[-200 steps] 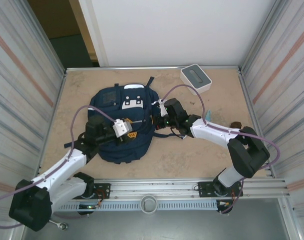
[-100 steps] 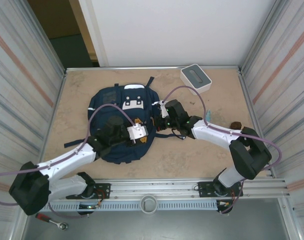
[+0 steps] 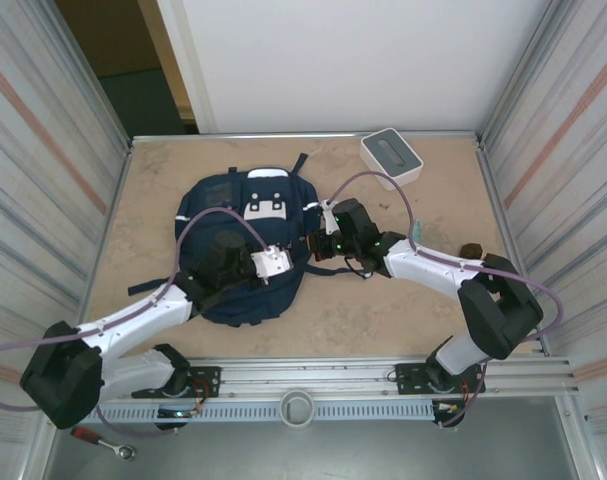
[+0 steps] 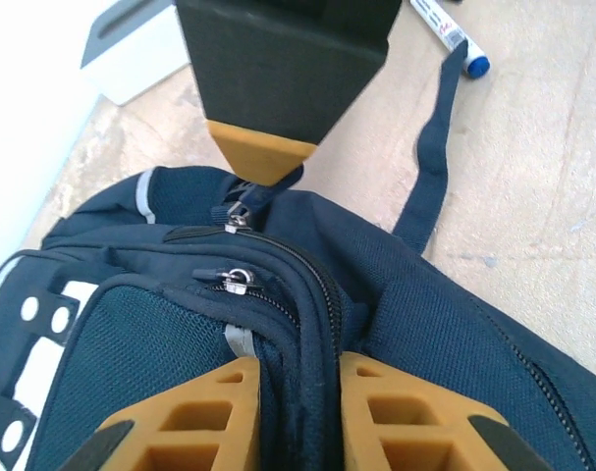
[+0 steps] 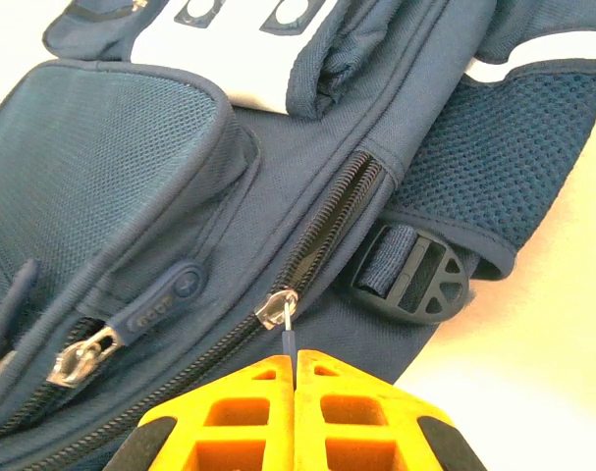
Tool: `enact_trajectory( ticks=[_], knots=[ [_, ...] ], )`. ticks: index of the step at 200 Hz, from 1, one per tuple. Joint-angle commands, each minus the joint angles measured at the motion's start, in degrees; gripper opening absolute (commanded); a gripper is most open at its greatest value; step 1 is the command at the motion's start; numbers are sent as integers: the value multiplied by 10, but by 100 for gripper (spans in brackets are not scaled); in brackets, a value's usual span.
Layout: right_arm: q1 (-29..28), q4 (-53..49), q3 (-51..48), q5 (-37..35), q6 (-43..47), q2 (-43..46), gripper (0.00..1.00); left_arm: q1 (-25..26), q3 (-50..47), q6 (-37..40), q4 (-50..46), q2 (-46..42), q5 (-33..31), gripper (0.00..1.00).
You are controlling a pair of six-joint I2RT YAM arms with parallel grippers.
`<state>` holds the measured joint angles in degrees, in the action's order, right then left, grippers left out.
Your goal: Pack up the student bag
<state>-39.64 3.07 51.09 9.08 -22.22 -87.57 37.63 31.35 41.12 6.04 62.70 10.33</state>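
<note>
The student bag (image 3: 233,225), a navy backpack with white patches, lies flat on the table left of centre. My left gripper (image 3: 292,257) is at the bag's right edge. In the left wrist view it (image 4: 299,392) is shut on a raised fold of the bag's zippered seam (image 4: 307,324). My right gripper (image 3: 318,250) meets the same edge from the right. In the right wrist view it (image 5: 295,365) is shut on the thin blue pull of a zipper slider (image 5: 277,309), with a dark strap buckle (image 5: 415,280) beside it. A second slider (image 4: 237,280) sits ahead of the left fingers.
A white box (image 3: 391,156) stands at the back right of the table. A marker pen with a blue cap (image 4: 453,39) lies on the bare table right of the bag. A small dark object (image 3: 470,249) lies near the right wall. Metal walls close in both sides.
My left gripper has moved slightly right near the bag's right edge and closed onto the seam fold. The right gripper has stayed shut on the zipper pull, hardly moving.
</note>
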Motion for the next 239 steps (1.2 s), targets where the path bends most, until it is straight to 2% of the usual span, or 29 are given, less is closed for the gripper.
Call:
enact_trajectory(
  ticks=[1, 27, 117, 158, 186, 211, 236, 239],
  knots=[
    [15, -5, 14, -27, 9, -21, 0, -24, -24, -21, 37, -45, 56, 7],
    [18, -3, 27, -30, 9, -38, 0, -37, -40, -30, 50, -69, 99, 4],
    [33, -55, 97, -112, 24, -108, 0, -43, -53, -27, 51, -86, 137, 4],
    [40, -64, 116, -106, 31, -116, 0, -45, -53, -26, 55, -73, 145, 4],
    [45, -56, 94, -51, 35, -75, 0, -45, -45, -29, 63, -46, 156, 6],
    [56, -42, 63, 6, 20, -19, 27, -45, -36, -37, 85, -12, 171, 7],
    [79, -42, 47, 15, -35, 1, 44, -44, -30, -42, 101, 20, 184, 7],
    [81, -43, 48, 16, -44, -2, 49, -44, -30, -43, 103, 23, 185, 7]
  ],
)
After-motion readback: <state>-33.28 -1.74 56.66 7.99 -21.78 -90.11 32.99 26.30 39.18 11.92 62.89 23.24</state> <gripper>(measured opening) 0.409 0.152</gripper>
